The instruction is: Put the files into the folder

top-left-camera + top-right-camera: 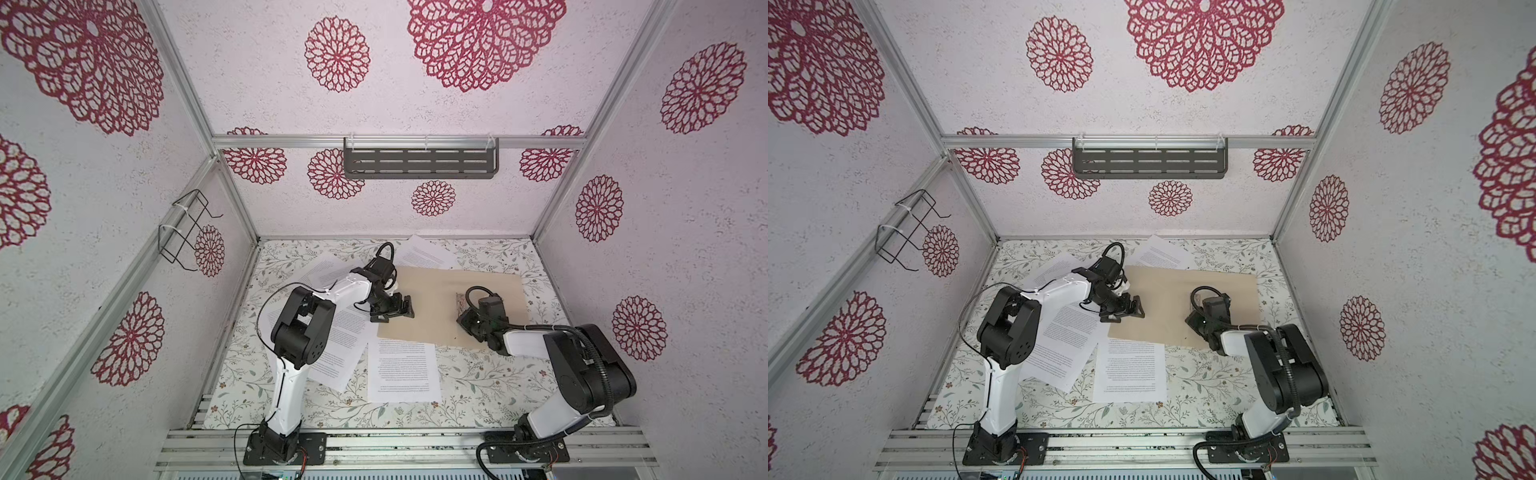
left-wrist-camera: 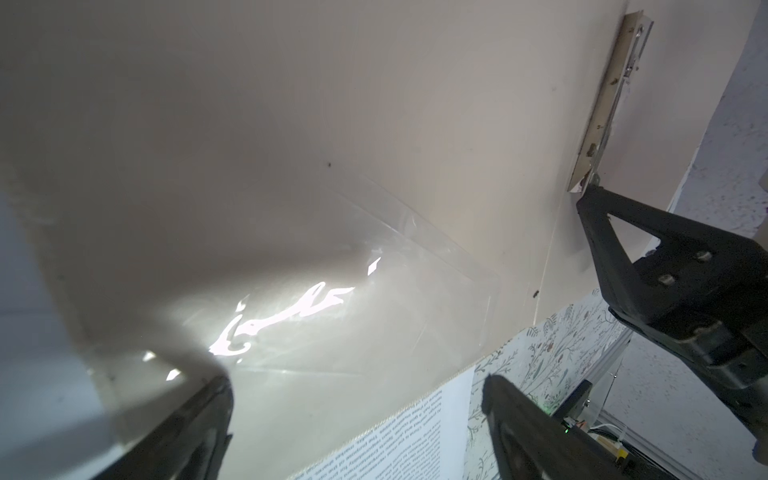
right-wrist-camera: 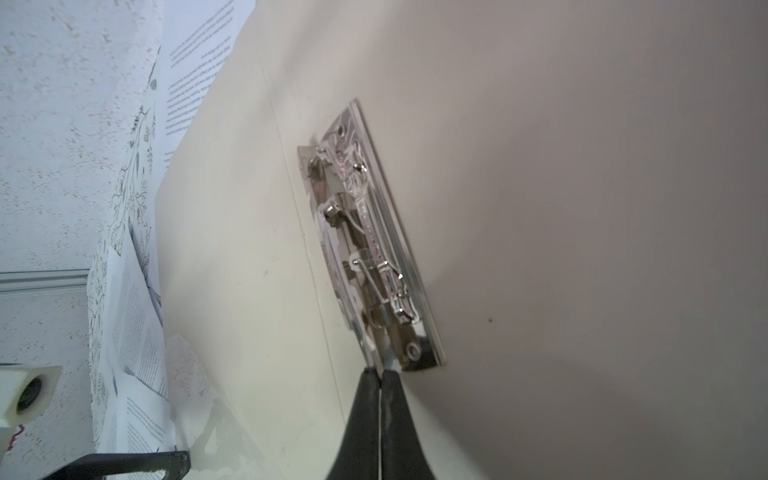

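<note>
Tan folder (image 1: 449, 303): open flat.
Right tool (image 3: 380, 374): pressed together at metal clip (image 3: 370, 237) end.
Left tool (image 1: 397, 309): spread, empty.
Files (image 1: 401, 370): feed only once clip lifts fully.

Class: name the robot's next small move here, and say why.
Probably the right tool levers the clip open: it is shut at the clip's end, the folder lies open, and the sheets lie loose around it.
</note>
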Available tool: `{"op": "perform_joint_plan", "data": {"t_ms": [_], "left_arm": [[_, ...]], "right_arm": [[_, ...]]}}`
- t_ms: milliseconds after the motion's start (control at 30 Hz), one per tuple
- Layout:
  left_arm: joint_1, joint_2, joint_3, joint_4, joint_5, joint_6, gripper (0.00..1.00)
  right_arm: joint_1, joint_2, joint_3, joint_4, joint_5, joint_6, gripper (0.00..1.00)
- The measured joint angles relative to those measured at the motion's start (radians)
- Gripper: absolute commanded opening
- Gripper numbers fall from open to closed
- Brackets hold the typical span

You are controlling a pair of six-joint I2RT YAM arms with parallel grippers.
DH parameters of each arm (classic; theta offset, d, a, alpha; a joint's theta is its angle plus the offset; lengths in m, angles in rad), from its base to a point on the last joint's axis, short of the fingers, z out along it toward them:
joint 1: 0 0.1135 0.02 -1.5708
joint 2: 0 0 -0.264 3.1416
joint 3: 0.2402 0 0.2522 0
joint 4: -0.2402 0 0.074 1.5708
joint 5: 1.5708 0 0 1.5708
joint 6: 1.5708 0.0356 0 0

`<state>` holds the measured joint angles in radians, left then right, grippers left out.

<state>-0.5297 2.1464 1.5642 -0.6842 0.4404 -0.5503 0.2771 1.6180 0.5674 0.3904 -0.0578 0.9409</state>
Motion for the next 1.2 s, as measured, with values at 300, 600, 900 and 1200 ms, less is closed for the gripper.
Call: {"op": "perform_joint_plan", "data": {"t_ms": [300, 600, 900, 1200], "left_arm": [[0.0, 0.0, -0.002, -0.001, -0.002, 0.011, 0.98], [0.001, 0.0, -0.003, -0.002, -0.005, 0.012, 0.98], [0.007, -0.001, -0.009, 0.0, -0.008, 0.011, 0.98], [0.008, -0.006, -0.022, 0.017, -0.006, 0.011, 0.98]], "right_arm": [[0.037, 0.049, -0.019, 0.102, 0.087, 0.051, 0.0], [0.053, -0.019, -0.056, 0.089, 0.114, 0.092, 0.0], [0.067, -0.176, -0.1, -0.085, 0.084, 0.098, 0.0], [0.039, -0.188, -0.1, -0.122, 0.046, 0.101, 0.0]]}}
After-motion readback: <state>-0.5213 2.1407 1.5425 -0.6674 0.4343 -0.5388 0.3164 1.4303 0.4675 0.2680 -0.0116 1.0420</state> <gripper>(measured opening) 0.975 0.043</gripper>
